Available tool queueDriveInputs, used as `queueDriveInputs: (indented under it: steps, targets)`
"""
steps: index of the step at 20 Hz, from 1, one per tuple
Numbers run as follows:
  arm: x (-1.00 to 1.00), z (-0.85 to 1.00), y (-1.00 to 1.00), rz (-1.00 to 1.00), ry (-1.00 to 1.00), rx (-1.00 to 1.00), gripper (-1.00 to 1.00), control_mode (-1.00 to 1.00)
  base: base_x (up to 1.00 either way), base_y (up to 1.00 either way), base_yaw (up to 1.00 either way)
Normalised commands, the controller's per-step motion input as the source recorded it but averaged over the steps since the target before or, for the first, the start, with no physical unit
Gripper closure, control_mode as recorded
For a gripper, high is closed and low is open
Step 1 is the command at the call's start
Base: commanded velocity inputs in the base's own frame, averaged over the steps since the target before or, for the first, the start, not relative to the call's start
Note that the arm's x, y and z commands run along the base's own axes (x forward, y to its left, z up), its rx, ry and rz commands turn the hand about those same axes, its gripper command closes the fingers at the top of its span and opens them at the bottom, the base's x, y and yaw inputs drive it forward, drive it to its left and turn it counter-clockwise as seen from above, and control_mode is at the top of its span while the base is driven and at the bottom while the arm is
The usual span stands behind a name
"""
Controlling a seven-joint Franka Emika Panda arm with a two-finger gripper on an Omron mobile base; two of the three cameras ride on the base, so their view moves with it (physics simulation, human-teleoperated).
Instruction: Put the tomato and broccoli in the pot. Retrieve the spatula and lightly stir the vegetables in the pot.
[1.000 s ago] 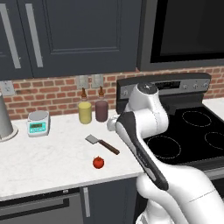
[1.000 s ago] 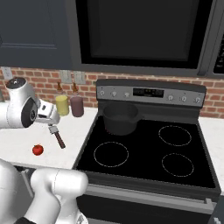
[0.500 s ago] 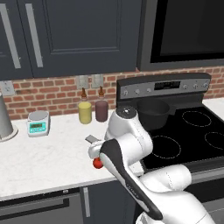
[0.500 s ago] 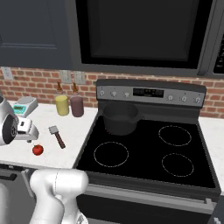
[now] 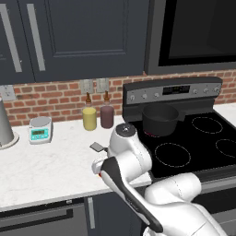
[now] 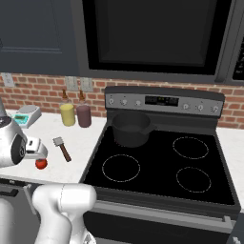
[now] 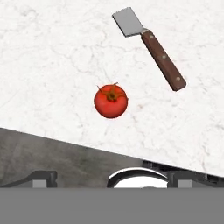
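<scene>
With our gripper (image 7: 109, 177) spread wide above the tomato (image 7: 110, 101), we should centre on it, drop straight, and keep clear of the spatula (image 7: 149, 47).

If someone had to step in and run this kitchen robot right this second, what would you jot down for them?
Gripper: open, holding nothing, hanging above the tomato.
Tomato: lying alone on the white counter, near its front edge.
Spatula: flat on the counter beside the tomato, not touching it.
Pot: on the stove's back left burner; nothing visible inside from here.
Broccoli: I can't spot it.
Done: nothing moved into the pot so far.
Left: grab the tomato and drop it in the pot, find and add the broccoli, then pick up the spatula and stir gently.
</scene>
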Motion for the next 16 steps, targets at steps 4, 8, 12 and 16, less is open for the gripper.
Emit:
queueDriveInputs:
  steps: [4, 8, 12, 16]
  targets:
    - [0.57, -0.32, 0.0, 0.0, 0.11, -0.01, -1.0, -1.0, 0.0, 0.0, 0.0]
    - [0.52, -0.37, 0.12, 0.0, 0.14, 0.0, -1.0, -1.0, 0.0, 0.0, 0.0]
    - [0.43, -0.43, 0.18, 0.0, 0.13, 0.0, -1.0, -1.0, 0.0, 0.0, 0.0]
    - [0.39, -0.44, 0.23, 0.0, 0.11, -0.01, -1.0, -1.0, 0.0, 0.0, 0.0]
